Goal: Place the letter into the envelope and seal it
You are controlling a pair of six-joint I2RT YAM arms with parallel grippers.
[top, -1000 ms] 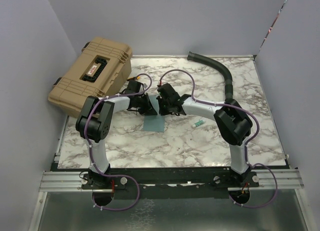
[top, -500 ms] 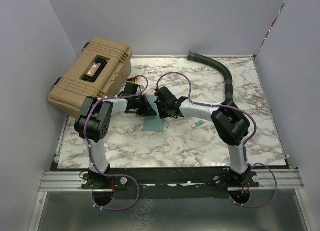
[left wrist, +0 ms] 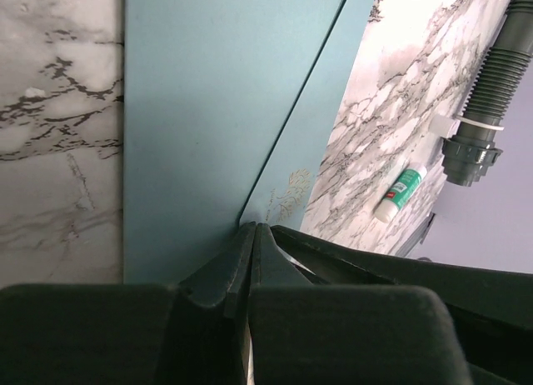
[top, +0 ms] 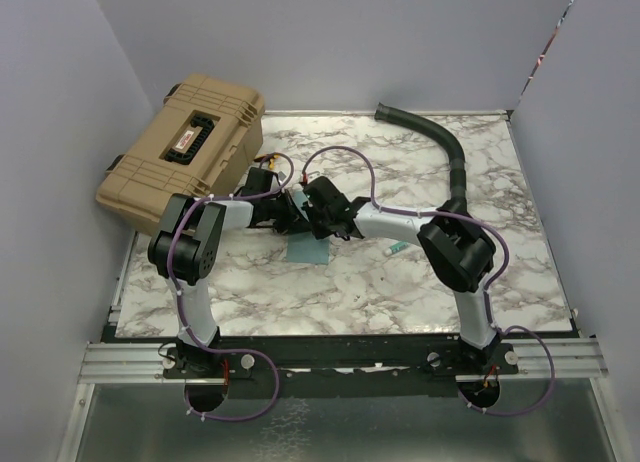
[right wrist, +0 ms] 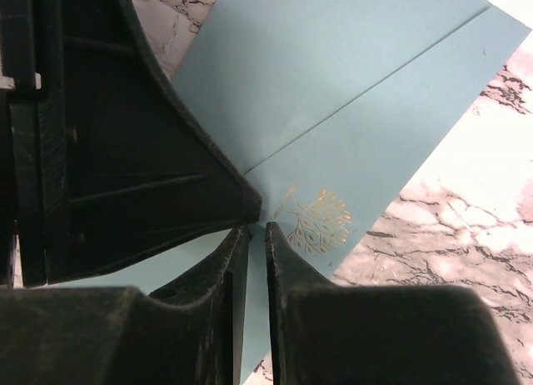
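Marble-topped table (top: 380, 292) boxed by pale lavender walls (top: 350, 42).

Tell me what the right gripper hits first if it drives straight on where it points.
The flat teal paper envelope, near its gold print, just ahead of the right gripper; it may already touch.

The teal envelope (top: 305, 250) lies flat on the marble table (top: 420, 292), its pointed flap (right wrist: 316, 68) folded down flat, with a small gold tree print (right wrist: 316, 220) just beside the flap's tip.
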